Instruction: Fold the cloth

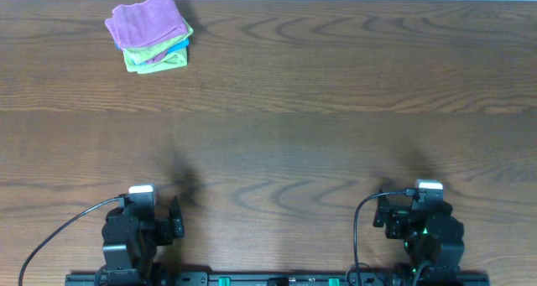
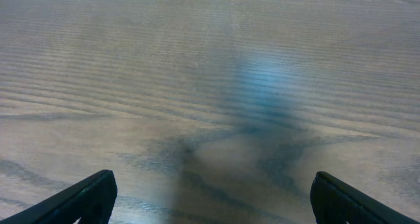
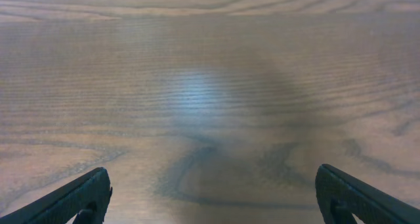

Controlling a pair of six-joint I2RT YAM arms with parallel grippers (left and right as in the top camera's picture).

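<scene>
The lilac cloth (image 1: 147, 19) lies folded on top of a small stack at the far left of the table, seen only in the overhead view. My left gripper (image 1: 143, 206) is parked at the near edge, far from the cloth. In the left wrist view it (image 2: 213, 188) is open and empty over bare wood. My right gripper (image 1: 424, 204) is parked at the near right. In the right wrist view it (image 3: 213, 184) is open and empty over bare wood.
Under the lilac cloth lie a blue folded cloth (image 1: 177, 46) and a lime-green folded cloth (image 1: 161, 62). The brown wooden table (image 1: 319, 110) spans the whole view. A black rail (image 1: 277, 279) with the arm bases runs along the near edge.
</scene>
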